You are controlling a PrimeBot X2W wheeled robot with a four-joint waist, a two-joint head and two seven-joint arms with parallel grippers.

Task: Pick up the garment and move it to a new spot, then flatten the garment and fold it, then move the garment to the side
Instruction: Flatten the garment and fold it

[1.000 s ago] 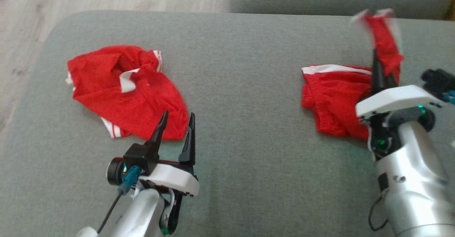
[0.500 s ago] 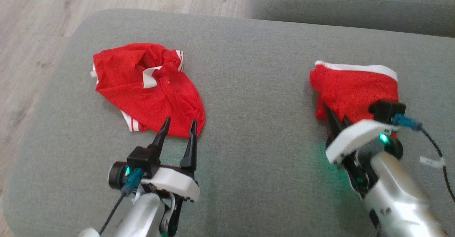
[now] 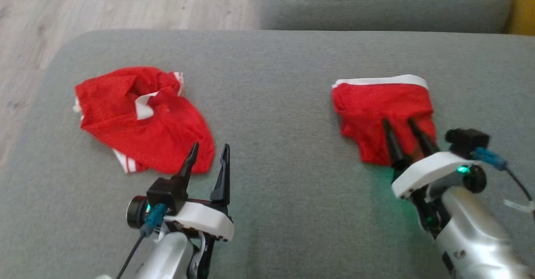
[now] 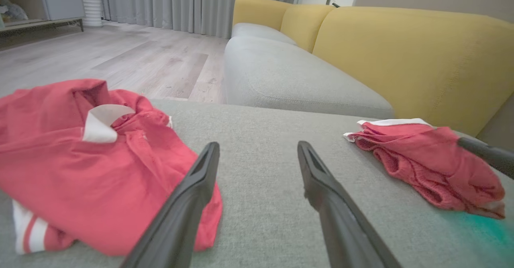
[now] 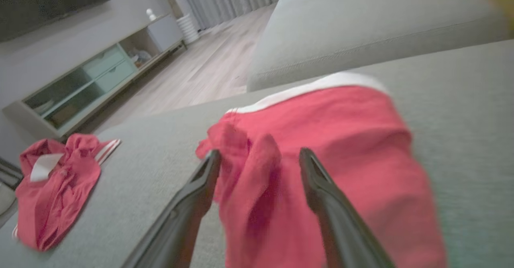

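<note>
A folded red garment [image 3: 378, 103] with a white band along its far edge lies on the right of the grey cushion [image 3: 284, 103]. My right gripper [image 3: 397, 122] stands open over its near part. In the right wrist view a ridge of the red garment [image 5: 333, 139] rises between the spread fingers of the right gripper [image 5: 260, 153], and they do not pinch it. A crumpled red shirt [image 3: 138, 120] with a white collar lies at the left. My left gripper [image 3: 210, 146] is open and empty just short of the shirt's near right edge, as the left gripper [image 4: 258, 145] and shirt [image 4: 80, 167] show.
The cushion's left edge drops to a wooden floor [image 3: 104, 3]. Behind it lies a grey sofa seat [image 4: 281, 75] with yellow backrests [image 4: 401, 47]. A low TV cabinet [image 5: 88, 79] stands across the room. Bare cushion separates the two red pieces.
A second ago my right gripper held a flap of the right garment up. The flap now lies folded flat and the gripper has opened. The head view shifted meanwhile; the left arm kept still.
</note>
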